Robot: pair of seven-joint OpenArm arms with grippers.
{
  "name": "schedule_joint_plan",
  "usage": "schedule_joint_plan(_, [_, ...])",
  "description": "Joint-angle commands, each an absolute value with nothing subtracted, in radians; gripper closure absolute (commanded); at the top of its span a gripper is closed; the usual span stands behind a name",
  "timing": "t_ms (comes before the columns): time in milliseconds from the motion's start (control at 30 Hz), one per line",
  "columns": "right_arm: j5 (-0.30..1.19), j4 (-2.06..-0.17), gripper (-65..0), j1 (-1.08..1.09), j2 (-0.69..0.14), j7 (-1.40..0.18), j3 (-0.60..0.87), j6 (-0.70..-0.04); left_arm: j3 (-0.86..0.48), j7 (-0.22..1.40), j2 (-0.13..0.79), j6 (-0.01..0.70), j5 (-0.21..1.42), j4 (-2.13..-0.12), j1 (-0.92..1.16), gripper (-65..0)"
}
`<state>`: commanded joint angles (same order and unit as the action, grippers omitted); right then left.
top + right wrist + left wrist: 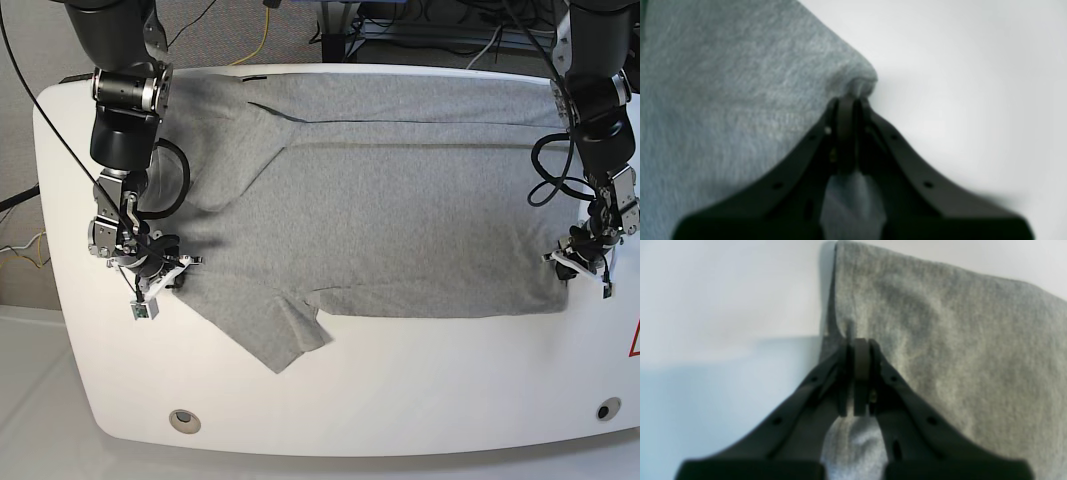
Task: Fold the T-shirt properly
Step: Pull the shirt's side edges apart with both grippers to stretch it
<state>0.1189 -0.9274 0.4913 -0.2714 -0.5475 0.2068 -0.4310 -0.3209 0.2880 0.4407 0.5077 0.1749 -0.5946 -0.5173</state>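
Grey T-shirt [400, 210] spread on my white desk [400, 400], my left fingers [870, 350] pinching its edge, my right fingers [840, 110] pinching its opposite edge, one sleeve [275, 335] pointing toward the desk's near rim

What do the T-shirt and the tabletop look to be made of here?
The T-shirt looks like soft knit cotton jersey: heather-grey flecking, matte, limp creases, bunching where the left claw and right claw pinch it. The table looks like a hard, smooth white laminate or plastic with a faint sheen; which one cannot be told.
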Motion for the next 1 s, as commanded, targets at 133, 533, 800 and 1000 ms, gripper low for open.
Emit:
schedule_joint_plan(133, [0.136, -0.972, 0.0, 0.478, -0.272, -0.562, 0.206, -0.434, -0.324, 0.295, 0.441, 0.526, 0.183, -0.627, -0.507, 0.0])
schedule_joint_plan(533, [0.197, -1.162, 0.0, 0.421, -0.277, -0.672, 0.209, -0.446, -0.334, 0.308, 0.446, 0.553, 0.209, -0.721, -0.465, 0.0])
schedule_joint_plan(800, [0.190, -1.309, 0.0, 0.368, -0.277, -0.722, 0.210, -0.444, -0.343, 0.309, 0.447, 0.545, 0.259, -0.766, -0.443, 0.0])
schedule_joint_plan(1000, [0.199, -1.224, 0.0, 0.403, -0.277, -0.685, 0.213, -0.449, -0.348, 0.292, 0.448, 0.543, 0.235, -0.711, -0.474, 0.0])
